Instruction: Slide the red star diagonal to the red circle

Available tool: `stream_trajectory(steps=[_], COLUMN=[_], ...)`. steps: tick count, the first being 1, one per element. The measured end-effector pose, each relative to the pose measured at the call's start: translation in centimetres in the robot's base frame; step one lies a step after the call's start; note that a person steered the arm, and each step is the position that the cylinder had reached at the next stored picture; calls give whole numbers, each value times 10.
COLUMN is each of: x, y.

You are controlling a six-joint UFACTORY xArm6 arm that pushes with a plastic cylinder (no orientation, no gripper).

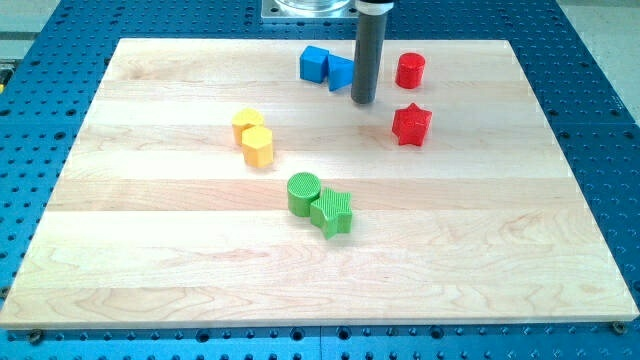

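Camera view: the one view is looking down and across the whole scene.
Counter point(180, 280): a pale wooden board is lying on a blue perforated base and carrying all eight blocks.
Rod: the dark rod is coming down from the view's top, and my tip point(362, 101) is resting on the counter just beside the blue blocks, on their right.
Claw: there is none on this arm, so nothing is opening, closing or gripping; only my tip is doing the pushing.
Green pair: the green circle point(303, 192) and green star point(333, 212) are touching each other below the board's middle.
Blue pair: the blue cube point(314, 64) and a second blue block point(341, 72), shape unclear, are sitting together near the top edge.
Yellow pair: the yellow hexagon point(258, 146) is touching another yellow block point(247, 122) above it.
Red star point(411, 125): it is lying almost straight below the red circle point(410, 70), apart from it, and to the lower right of my tip.
Risk: I am judging that a push from here is likely to catch one point of the star, spinning it or sending it off-line; sweeping too high is likely to knock the red circle, and backing leftward is likely to nudge the blue blocks.
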State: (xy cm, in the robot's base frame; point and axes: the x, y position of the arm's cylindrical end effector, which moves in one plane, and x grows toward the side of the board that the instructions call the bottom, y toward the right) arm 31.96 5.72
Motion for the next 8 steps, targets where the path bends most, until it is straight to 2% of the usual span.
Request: stream_trajectory(steps=[1, 2, 4, 5, 6, 7, 8], x=[44, 66, 89, 44, 40, 68, 86], y=[-10, 26, 32, 51, 79, 58, 80])
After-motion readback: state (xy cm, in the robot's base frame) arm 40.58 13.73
